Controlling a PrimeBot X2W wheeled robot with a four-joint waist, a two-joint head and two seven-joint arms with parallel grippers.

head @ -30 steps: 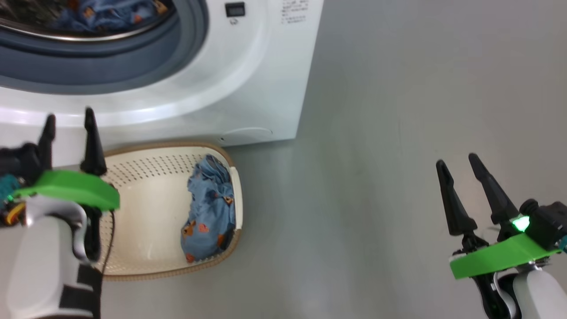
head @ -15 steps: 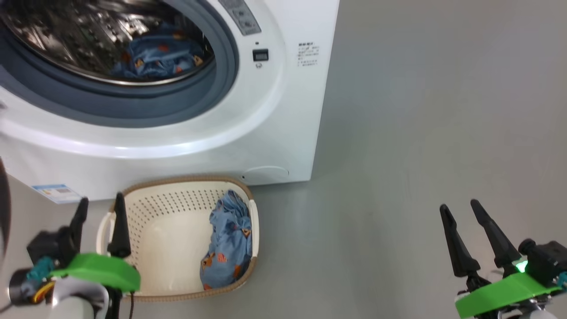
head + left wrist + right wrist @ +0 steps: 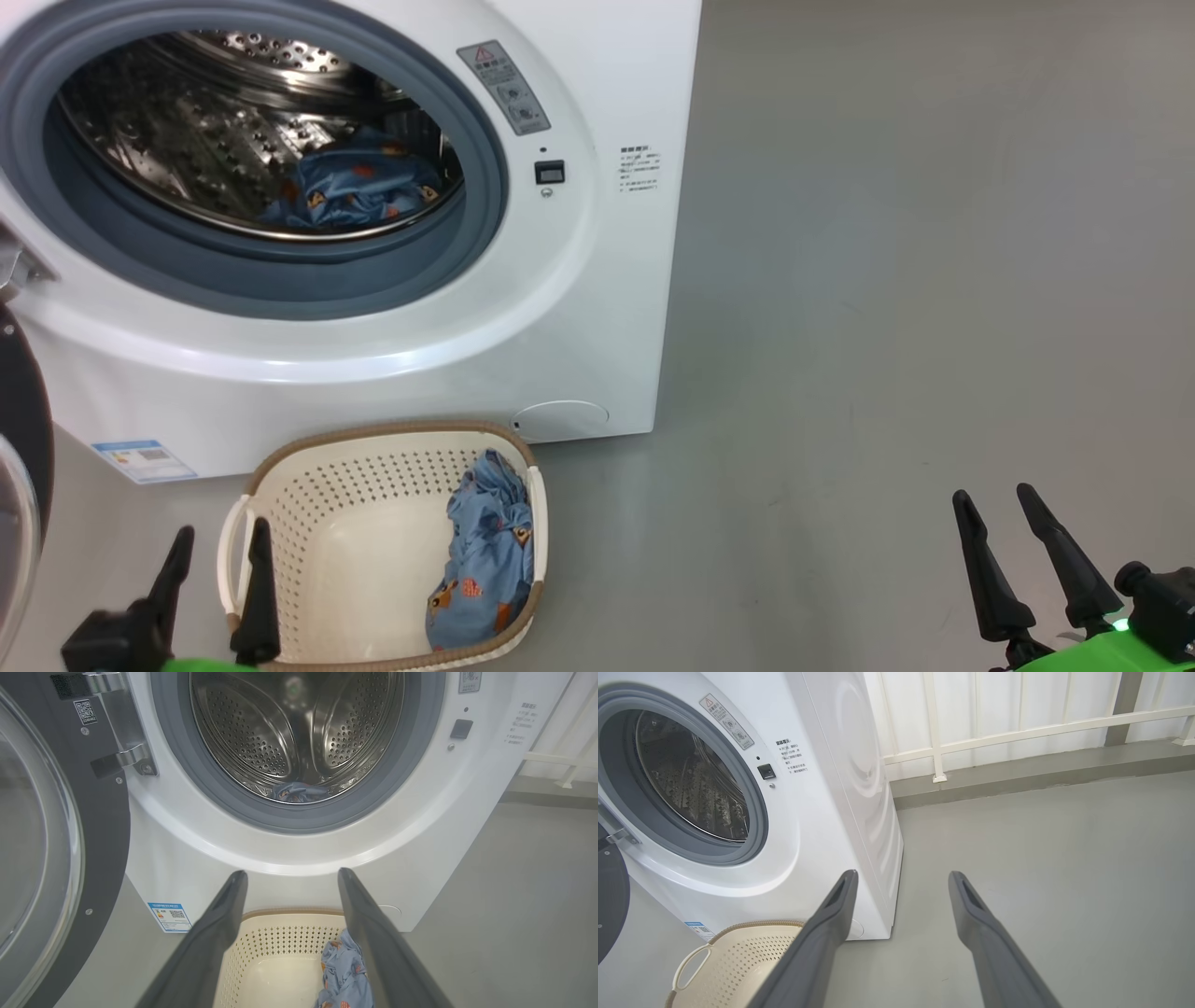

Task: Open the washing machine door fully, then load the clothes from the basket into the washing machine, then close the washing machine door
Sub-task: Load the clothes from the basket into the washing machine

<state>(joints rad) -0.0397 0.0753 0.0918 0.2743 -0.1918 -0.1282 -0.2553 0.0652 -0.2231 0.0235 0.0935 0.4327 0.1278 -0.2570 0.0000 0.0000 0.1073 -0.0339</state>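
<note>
Loading looks part done: the washing machine door [image 3: 100, 858] hangs swung wide, off to the left of the left gripper [image 3: 220, 537], and one blue printed garment [image 3: 359, 191] already lies at the bottom of the drum [image 3: 187, 131], well ahead of and above both grippers. A second garment [image 3: 490, 551] is bunched against the right-side wall of the basket [image 3: 392, 431], just ahead and to the right of the left gripper. That gripper's fingers are spread apart and empty, poised by the basket's left handle. The right gripper [image 3: 992, 499] is likewise spread and holds nothing, over bare floor [image 3: 887, 280], with the basket and the washing machine [image 3: 607, 280] well off to its left. What is left, I judge, is to lift that one garment from the basket into the drum and then swing the door shut.
</note>
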